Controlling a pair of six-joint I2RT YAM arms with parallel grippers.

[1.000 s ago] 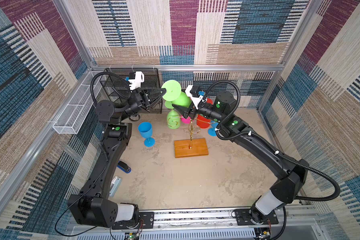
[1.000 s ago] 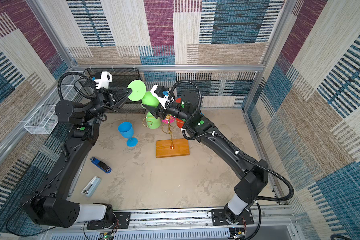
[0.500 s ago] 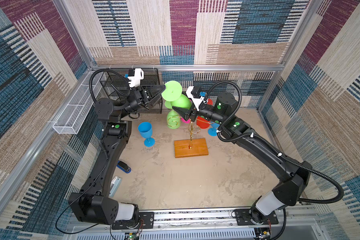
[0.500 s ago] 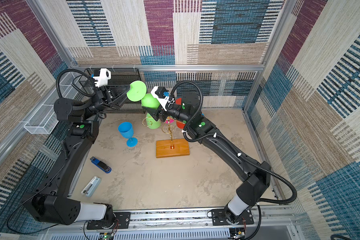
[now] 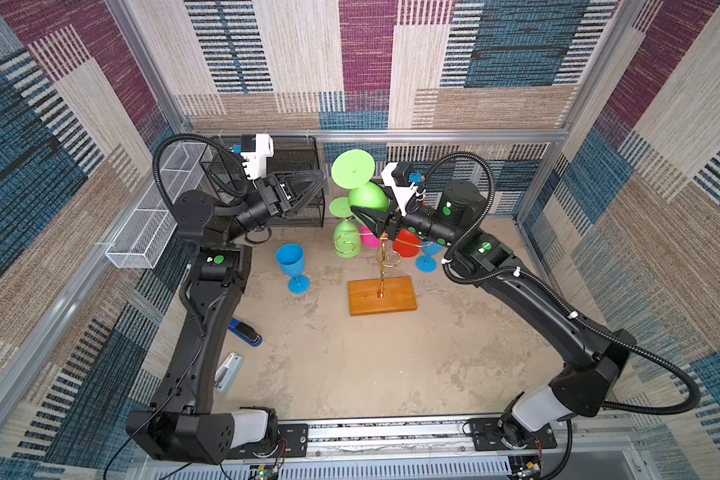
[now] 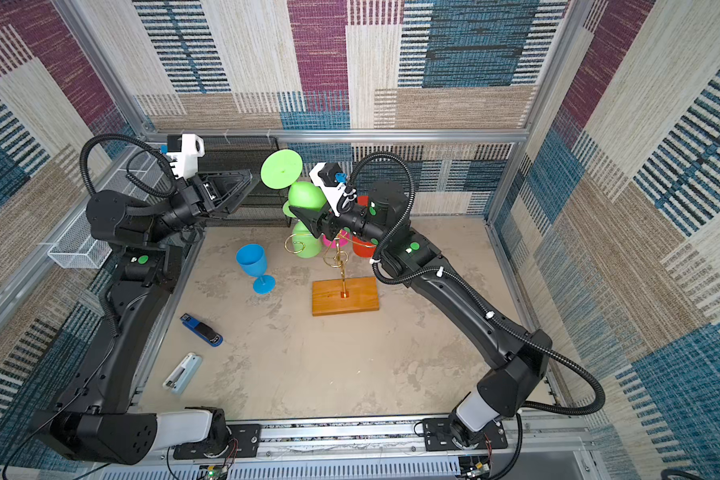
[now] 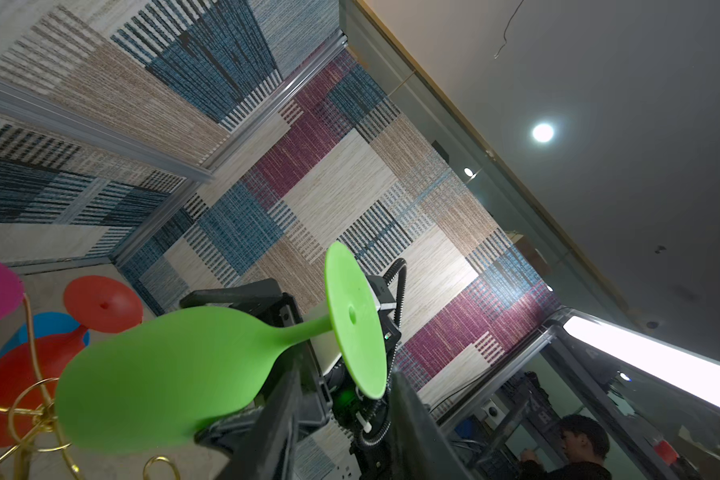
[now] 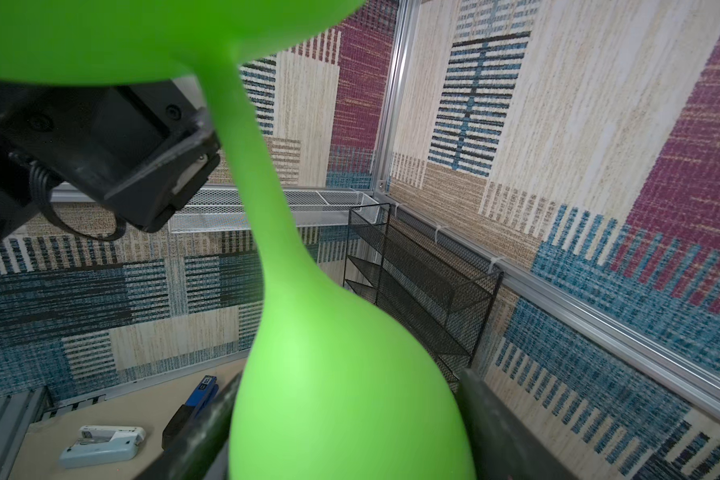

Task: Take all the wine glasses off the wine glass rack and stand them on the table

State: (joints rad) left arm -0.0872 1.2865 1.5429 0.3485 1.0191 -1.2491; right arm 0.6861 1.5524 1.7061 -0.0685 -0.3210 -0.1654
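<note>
A bright green wine glass (image 5: 368,198) (image 6: 306,195) hangs tilted in the air, its foot (image 5: 353,169) uppermost. It is above the gold wire wine glass rack (image 5: 382,266) (image 6: 342,266), which stands on an orange-brown wooden base. My right gripper (image 5: 364,214) (image 8: 350,415) is shut on its bowl (image 8: 341,395). My left gripper (image 5: 321,178) (image 7: 346,374) is open at the foot (image 7: 354,324), whose rim is clear of the jaws, just beyond the fingertips. The bowl's mouth is close to the rack's curls; contact cannot be told.
On the rack hang a second green glass (image 5: 347,245), a pink one (image 5: 368,240) and a red one (image 5: 406,243). A blue glass (image 5: 290,259) stands left of the base. Black mesh shelf (image 5: 300,158) and white wire basket (image 5: 150,232) are at back left. Two staplers (image 5: 246,332) (image 5: 228,372) lie by the left arm.
My left gripper was shut on the glass's foot and has opened off it. The right gripper keeps its hold on the bowl, and the glass has barely shifted.
</note>
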